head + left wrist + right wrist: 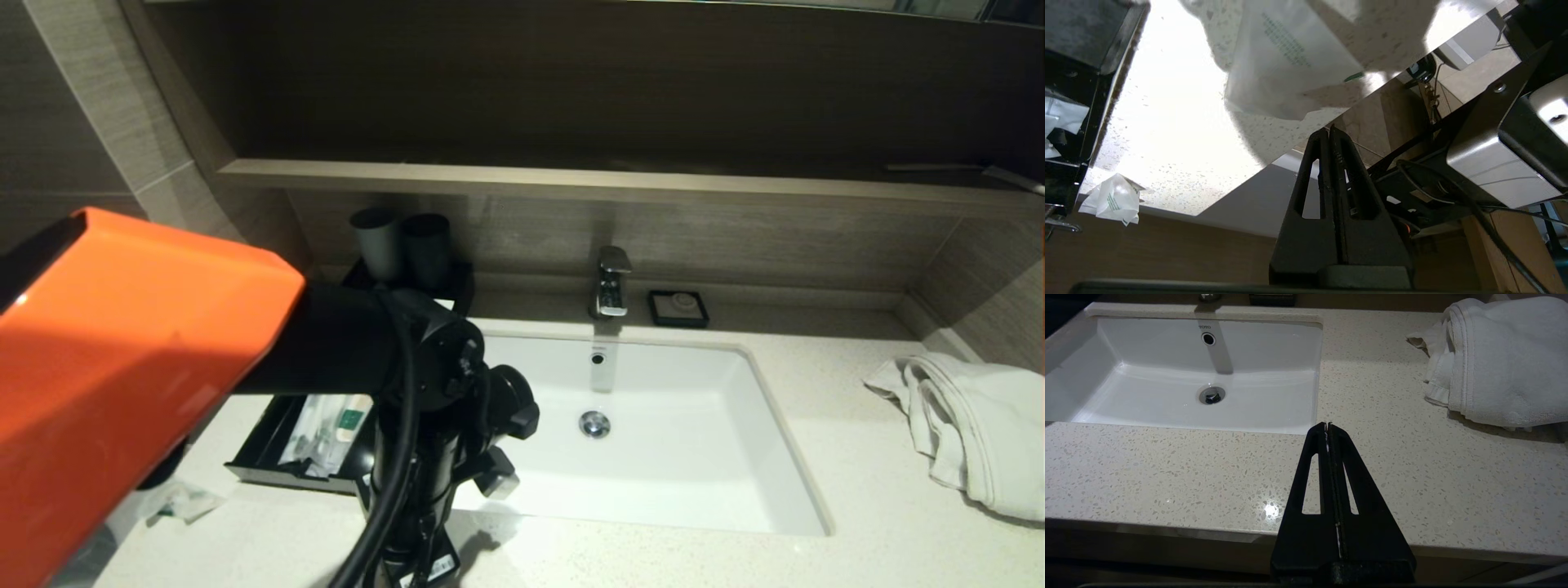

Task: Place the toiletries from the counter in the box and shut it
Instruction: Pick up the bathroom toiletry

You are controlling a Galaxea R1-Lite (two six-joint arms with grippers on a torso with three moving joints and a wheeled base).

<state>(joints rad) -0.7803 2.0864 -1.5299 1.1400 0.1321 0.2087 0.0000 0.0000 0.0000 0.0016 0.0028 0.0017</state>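
The low black rectangular box sits on the off-white speckled stone table, to the left of the white sink. Its front drawer is pulled out. Some crinkly see-through white plastic sachets with little green things inside already lie in the drawer. So part of the job looks done.

More is left, though. One small crinkled sachet lies on the table just in front of the drawer, near the table's front edge. The left wrist view shows that same small crumpled sachet by the edge, and a bigger flat sachet with green print lying on the table too. Both are out of the box, so at least two sachets must go in. I cannot tell if more hide behind the arm.

The left gripper hangs by the front edge of the table, close to the flat sachet but not touching it. Its fingers are pressed together and hold nothing. It will need to spread them before it can pick a sachet up.

The right gripper waits low in front of the table, to the right of the sink and well away from the box. Its fingers are together too, with nothing in them.

After the last sachets are in, the drawer must be pushed in to shut the box. That step is not done yet. I would say the job is about halfway.

A white towel lies bunched on the far right.
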